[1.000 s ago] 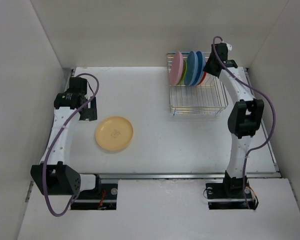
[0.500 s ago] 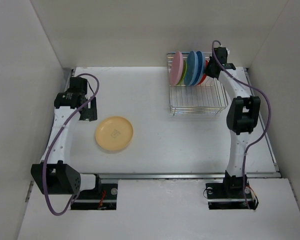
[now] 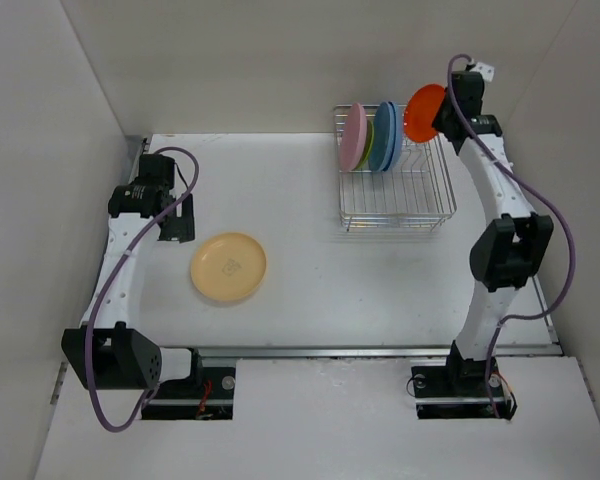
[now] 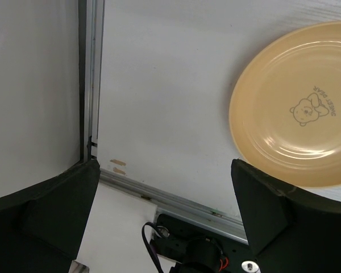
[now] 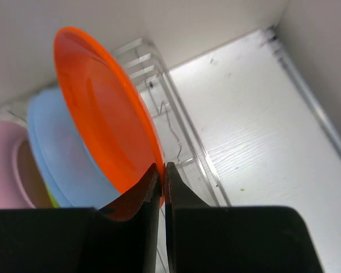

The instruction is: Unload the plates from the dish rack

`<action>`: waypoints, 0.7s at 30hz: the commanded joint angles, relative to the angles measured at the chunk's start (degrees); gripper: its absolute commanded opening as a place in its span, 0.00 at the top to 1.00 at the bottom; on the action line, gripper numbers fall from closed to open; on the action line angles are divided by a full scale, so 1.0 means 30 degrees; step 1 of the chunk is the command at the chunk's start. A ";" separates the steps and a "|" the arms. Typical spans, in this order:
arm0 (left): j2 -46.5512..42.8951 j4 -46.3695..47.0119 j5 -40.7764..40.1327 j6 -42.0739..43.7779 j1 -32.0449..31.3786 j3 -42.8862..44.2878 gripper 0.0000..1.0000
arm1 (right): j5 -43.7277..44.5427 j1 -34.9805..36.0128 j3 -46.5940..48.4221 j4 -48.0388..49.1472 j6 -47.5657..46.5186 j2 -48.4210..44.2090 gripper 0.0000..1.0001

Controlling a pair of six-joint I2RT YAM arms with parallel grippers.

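My right claw [image 5: 161, 170] pinches the orange plate [image 5: 102, 119] by its rim over the dish rack [image 3: 400, 205], yellow plate [image 3: 228, 267] already out on the table [image 3: 310, 290], pink plate [image 3: 353, 138] and blue plate [image 3: 385, 135] still racked, left claw [image 4: 165, 196] gaping, empty.

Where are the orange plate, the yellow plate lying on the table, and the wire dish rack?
orange plate [image 3: 423, 112]: top external view, middle of its face.
yellow plate [image 3: 228, 267]: top external view, its centre.
dish rack [image 3: 405, 192]: top external view, bare wire floor.

Glossy plastic orange plate [image 5: 105, 122], shiny wire rack [image 3: 397, 195], matt white table [image 3: 310, 260]
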 commanded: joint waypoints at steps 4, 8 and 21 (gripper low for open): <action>-0.1556 -0.0273 0.0309 0.0159 0.0126 0.0469 0.00 | 0.5711 0.1056 0.0470 -0.1133 -0.1032 -0.5259 1.00; -0.2316 -0.0273 0.0484 0.0159 0.0126 0.0293 0.00 | 0.4053 0.3132 -0.4388 0.0938 -0.2142 -0.9707 1.00; -0.3226 -0.0273 0.0484 0.0334 0.0126 -0.0058 0.00 | -1.7340 0.8439 -1.6161 0.1001 -0.1153 -1.1688 1.00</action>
